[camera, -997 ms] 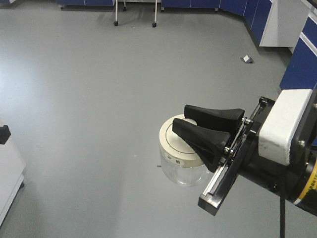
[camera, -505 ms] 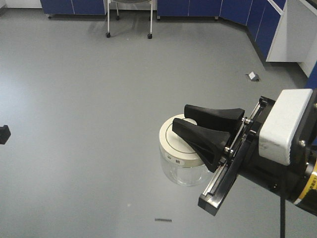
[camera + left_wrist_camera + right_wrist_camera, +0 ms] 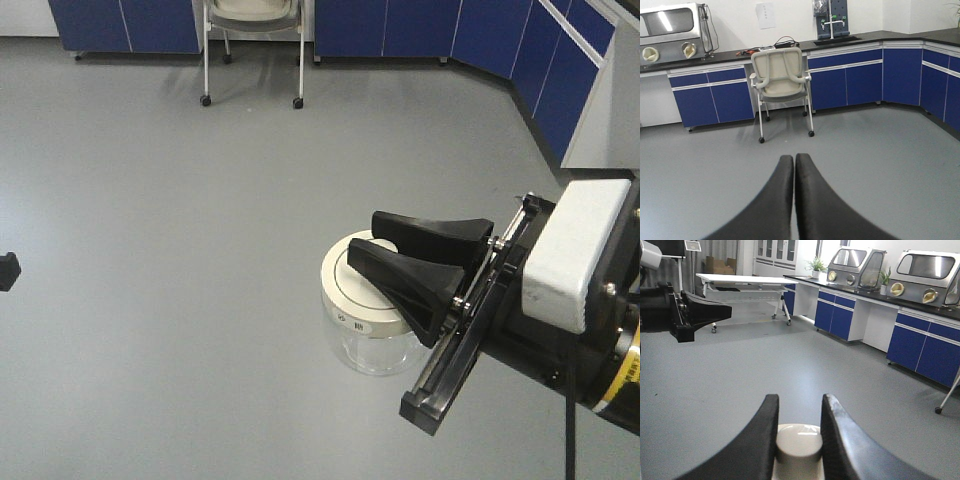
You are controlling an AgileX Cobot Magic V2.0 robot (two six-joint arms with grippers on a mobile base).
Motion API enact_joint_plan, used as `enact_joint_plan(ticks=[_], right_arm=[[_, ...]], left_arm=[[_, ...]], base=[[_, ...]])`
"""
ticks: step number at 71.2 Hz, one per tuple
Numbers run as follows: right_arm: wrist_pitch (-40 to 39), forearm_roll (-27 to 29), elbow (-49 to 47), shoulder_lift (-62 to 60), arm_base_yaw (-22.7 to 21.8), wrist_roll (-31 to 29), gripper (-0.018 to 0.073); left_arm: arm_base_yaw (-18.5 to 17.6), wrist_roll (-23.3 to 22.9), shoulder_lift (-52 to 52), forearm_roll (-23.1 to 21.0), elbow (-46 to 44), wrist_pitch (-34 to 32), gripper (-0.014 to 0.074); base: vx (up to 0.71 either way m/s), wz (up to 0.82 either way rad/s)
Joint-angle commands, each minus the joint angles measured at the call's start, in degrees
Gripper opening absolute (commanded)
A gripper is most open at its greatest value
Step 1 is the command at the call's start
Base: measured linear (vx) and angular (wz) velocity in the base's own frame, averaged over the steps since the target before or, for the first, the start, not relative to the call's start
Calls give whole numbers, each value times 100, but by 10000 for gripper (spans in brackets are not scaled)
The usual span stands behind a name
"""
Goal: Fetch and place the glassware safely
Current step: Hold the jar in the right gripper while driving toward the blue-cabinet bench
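Midair, curved black right jaws pinch glass jar's (image 3: 375, 345) cream knob (image 3: 799, 444).

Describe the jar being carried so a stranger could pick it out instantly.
Over the grey floor, follow the black right claw at the front view's lower right. Its tips pinch the knob of a squat clear glass jar with a wide cream-white lid, the only jar in sight.
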Motion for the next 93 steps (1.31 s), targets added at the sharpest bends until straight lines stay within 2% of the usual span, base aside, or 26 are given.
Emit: enact_joint_plan(ticks=[1, 93], right_arm=[[-440, 144, -173, -93, 11, -16, -3], [-440, 144, -173, -93, 11, -16, -3]], left_arm=[[-36, -16, -52, -36, -137, -389, -7], [-36, -16, -52, -36, -137, -382, -7]], base=[[65, -3], [61, -1]])
